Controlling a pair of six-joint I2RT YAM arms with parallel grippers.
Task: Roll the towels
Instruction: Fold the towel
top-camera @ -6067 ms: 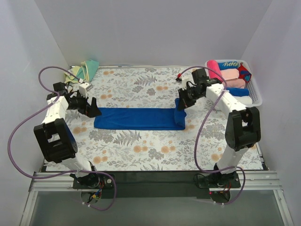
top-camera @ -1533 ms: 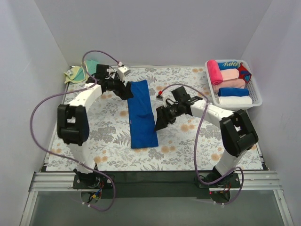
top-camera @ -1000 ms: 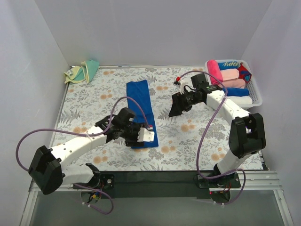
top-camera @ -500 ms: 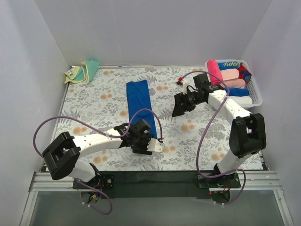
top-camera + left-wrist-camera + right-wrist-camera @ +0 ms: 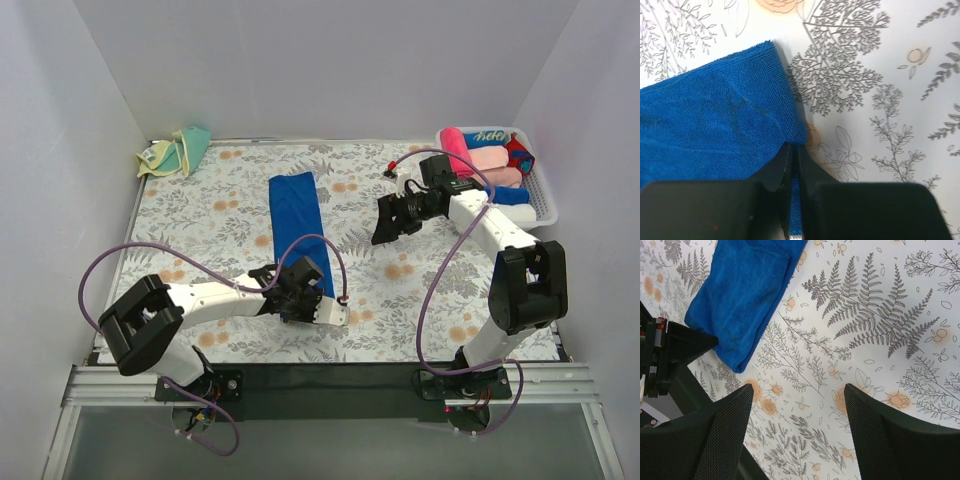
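Observation:
The blue towel [image 5: 294,212] lies flat as a long strip down the middle of the flowered table, its far end toward the back wall. My left gripper [image 5: 299,286] is at the strip's near end. In the left wrist view the left gripper [image 5: 792,148] is shut on the middle of the near edge of the blue towel [image 5: 710,125], with blue cloth showing between the fingers. My right gripper [image 5: 386,226] hovers open to the right of the strip, apart from it. In the right wrist view the right gripper [image 5: 797,388] has only tablecloth between its fingers, and the blue towel [image 5: 747,290] lies at upper left. The yellow-and-teal towel [image 5: 175,152] sits crumpled in the back left corner.
A white basket [image 5: 546,207] at the back right holds several rolled towels [image 5: 488,158] in pink, blue, white and red. White walls close in the table on three sides. The left arm's purple cable [image 5: 150,250] loops over the left half of the table.
My left gripper has gone from fully open to shut on the towel's near edge. The right gripper has shifted slightly to the right and has opened.

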